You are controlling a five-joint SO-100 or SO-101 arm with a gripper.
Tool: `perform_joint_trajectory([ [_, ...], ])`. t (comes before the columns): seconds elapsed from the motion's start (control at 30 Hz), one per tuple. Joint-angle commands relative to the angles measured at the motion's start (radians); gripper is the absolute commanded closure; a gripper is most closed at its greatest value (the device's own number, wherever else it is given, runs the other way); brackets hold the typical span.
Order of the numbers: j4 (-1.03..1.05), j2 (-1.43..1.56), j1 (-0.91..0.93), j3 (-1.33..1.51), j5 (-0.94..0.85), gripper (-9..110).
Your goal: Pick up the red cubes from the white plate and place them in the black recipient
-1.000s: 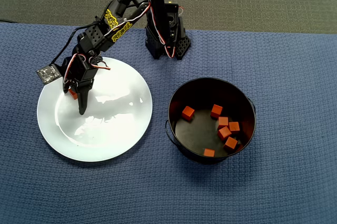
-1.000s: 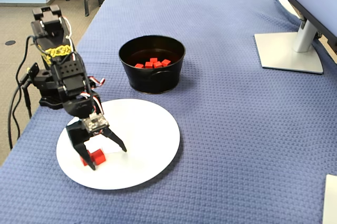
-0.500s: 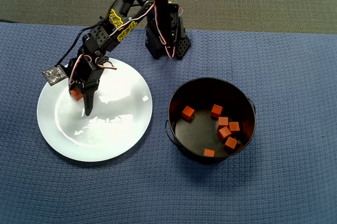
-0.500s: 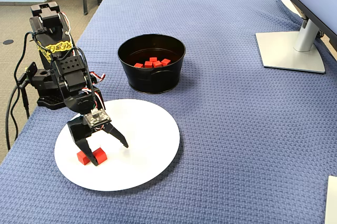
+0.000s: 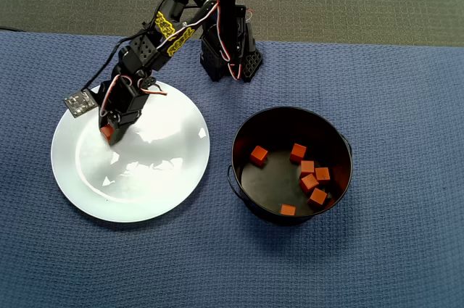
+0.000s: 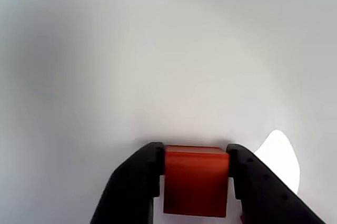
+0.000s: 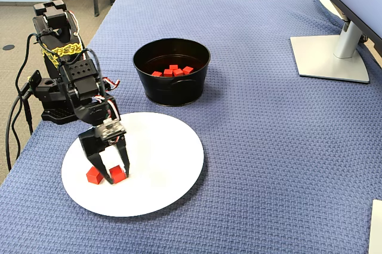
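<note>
On the left part of the white plate [image 7: 161, 158], my gripper [image 7: 117, 176] is shut on one red cube [image 7: 117, 174], low against the plate's surface. In the wrist view that cube [image 6: 196, 179] fills the gap between the two black fingers [image 6: 136, 182] of the gripper [image 6: 195, 150]. A second red cube [image 7: 93, 175] lies just left of it on the plate. From overhead, the gripper [image 5: 112, 134] points down near the plate's [image 5: 145, 177] left rim, with a bit of red cube [image 5: 106, 132] showing beside it. The black recipient [image 5: 243, 185] holds several red cubes [image 5: 309, 182].
The arm's base [image 5: 228, 58] stands at the blue cloth's far edge in the overhead view. A monitor stand [image 7: 329, 57] sits at the right of the fixed view. The recipient [image 7: 173, 89] stands beyond the plate there.
The open jaws have closed on one of the two cubes on the plate. The gripper shifted slightly toward the plate's left rim and turned more upright.
</note>
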Motion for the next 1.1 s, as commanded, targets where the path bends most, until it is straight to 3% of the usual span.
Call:
perform_joint_trajectory([
  [0.0,-0.015,0.021,-0.012,-0.048,0.061,101],
  [0.17,0.121,0.161,-0.08,-0.08,0.252,101],
  [0.4,0.543,0.436,-0.265,-0.31,0.762,102],
  [0.67,0.638,0.56,-0.649,-0.46,1.313,102],
  [0.97,0.772,0.387,-1.206,-0.571,1.52,102],
  [1.07,0.876,0.337,-1.308,-0.568,1.43,62],
])
